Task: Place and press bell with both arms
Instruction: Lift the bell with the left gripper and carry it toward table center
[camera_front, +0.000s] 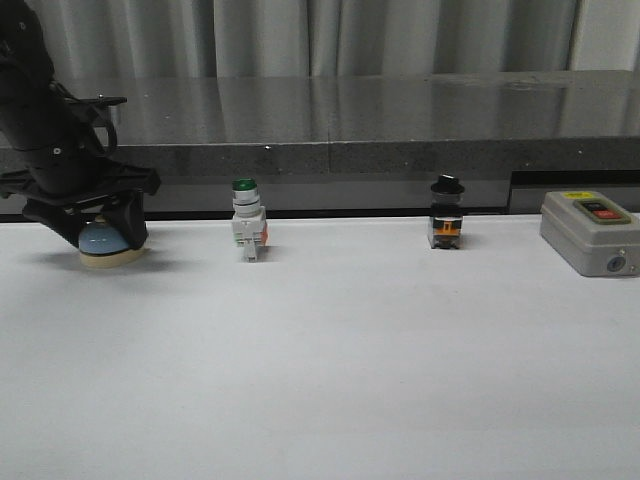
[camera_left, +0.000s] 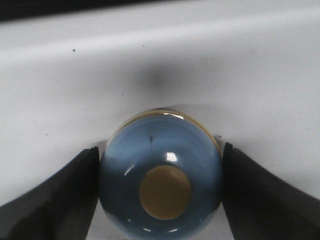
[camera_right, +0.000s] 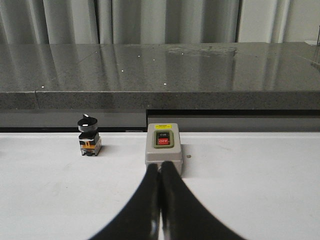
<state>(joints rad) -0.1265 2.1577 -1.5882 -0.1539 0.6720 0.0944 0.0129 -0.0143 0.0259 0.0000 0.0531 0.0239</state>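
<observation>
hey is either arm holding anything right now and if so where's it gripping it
The left end effector has the bell between its fingers, pressed against opposite sides of the blue dome, bell resting on the table. The right end effector is shut and empty.

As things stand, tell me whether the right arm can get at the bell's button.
Probably not yet. The bell sits at the table's far left with the left claw around it and over its top; the right claw, shut, faces the grey box.
</observation>
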